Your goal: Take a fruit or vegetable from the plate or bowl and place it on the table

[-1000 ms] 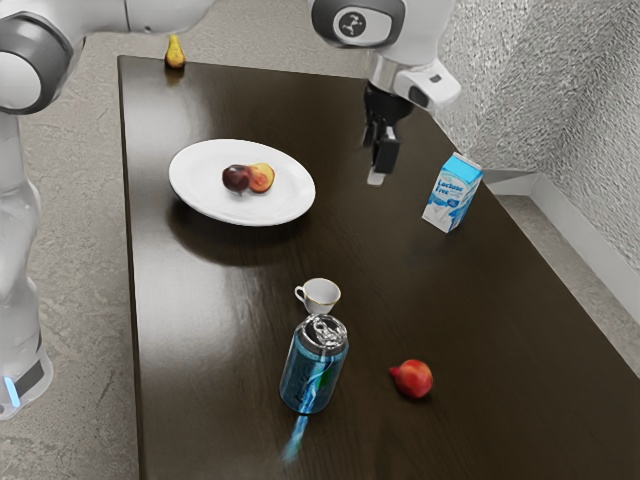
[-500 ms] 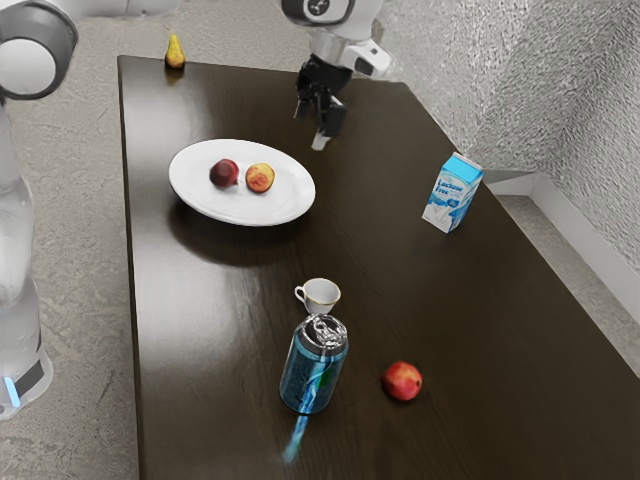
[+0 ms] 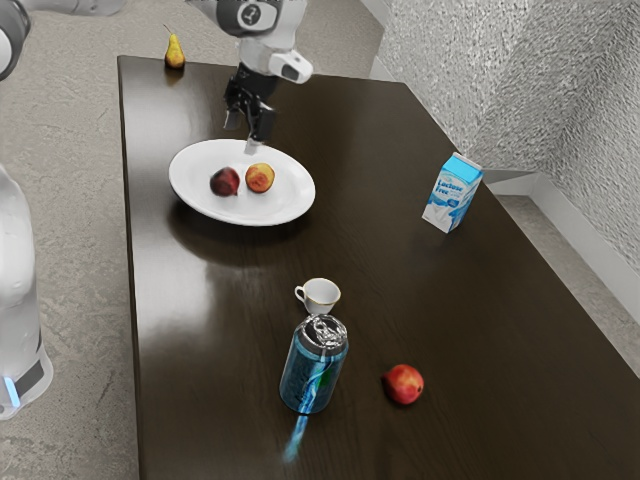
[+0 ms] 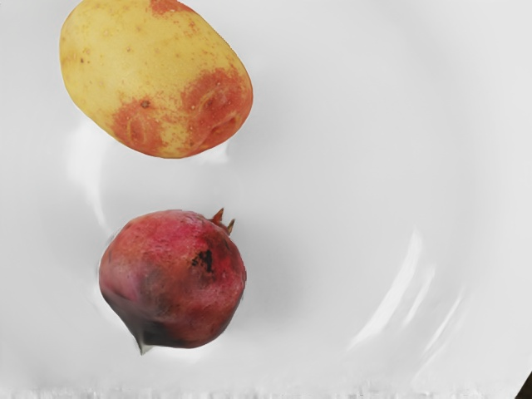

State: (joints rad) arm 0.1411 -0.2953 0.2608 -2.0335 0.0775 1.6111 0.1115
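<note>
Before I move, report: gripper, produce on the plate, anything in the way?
Gripper open, empty, raised near plate. Dark-red piece and yellow-and-red piece on it, apart. No obstruction seen above them.

The curved white arm (image 3: 14, 265) bears a round emblem (image 3: 256, 14) and blue strip (image 3: 12, 391).

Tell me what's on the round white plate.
The round white plate holds an oval yellow-and-red potato and, apart from it, a round dark-red piece of produce. The plate's surface directly beneath each is covered.
</note>
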